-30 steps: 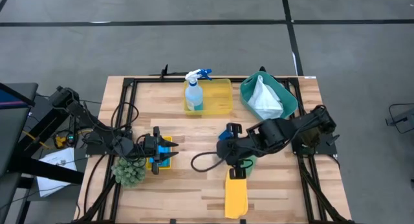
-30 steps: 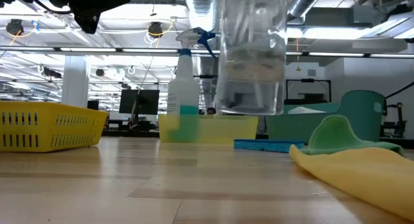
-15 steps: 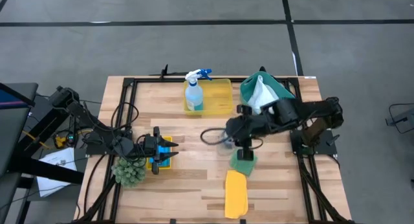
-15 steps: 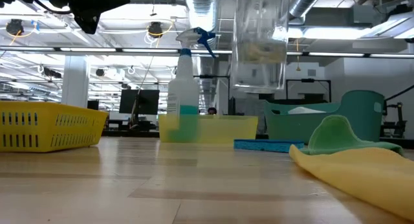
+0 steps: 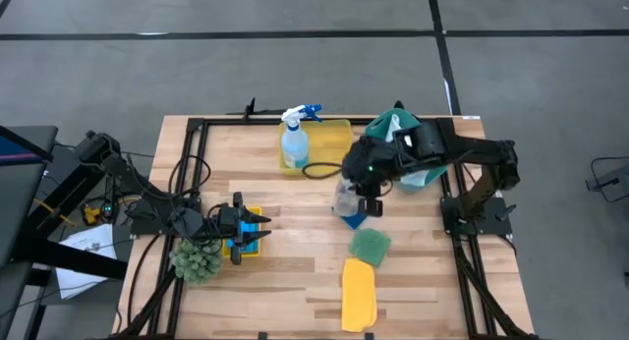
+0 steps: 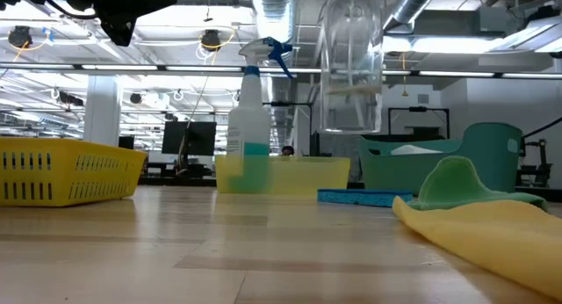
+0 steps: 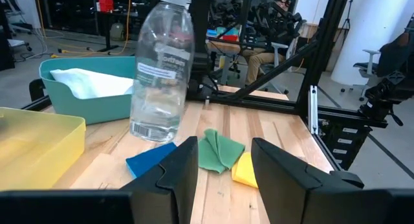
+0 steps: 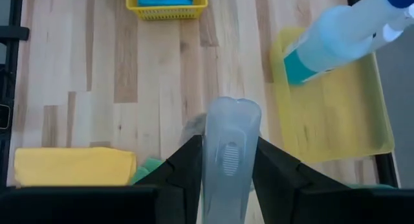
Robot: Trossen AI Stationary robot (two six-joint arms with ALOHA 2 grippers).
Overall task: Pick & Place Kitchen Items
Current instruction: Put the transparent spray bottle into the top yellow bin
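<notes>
Carried further toward the back of the table since the earlier frames: right gripper [image 5: 359, 195] with clear bottle [image 5: 346, 196], then over the near half by the yellow cloth [image 5: 359, 294], now between the yellow tray [image 5: 334, 148] and the teal bin [image 5: 437, 158]. Green cloth [image 5: 371, 246] uncovered as a result; blue sponge [image 5: 353, 221] showing just under the bottle.

Bottle upright and clear of the table in the low view, hanging above the tray line. Right fingers clamped on either side of the bottle's pale top (grip plain in the right wrist view). White cloth [image 7: 87, 83] lying in the bin. Blue-liquid spray bottle [image 5: 294, 139] standing at the left end of the tray.

Left gripper [image 5: 251, 228] parked over the small yellow basket [image 5: 257, 220] with blue sponges inside, beside the spiky green ball [image 5: 196, 260]; fingers part-way apart, nothing between them.

Step in hand, as judged: transport of the clear bottle, lift done, placement not yet made. Destination probably the yellow tray beside the spray bottle (bin equally near, cannot rule out).

Next move calls for: travel over the free right part of the tray, keeping off the spray bottle; bottle kept vertical; descent until the base seats flat, then release.
</notes>
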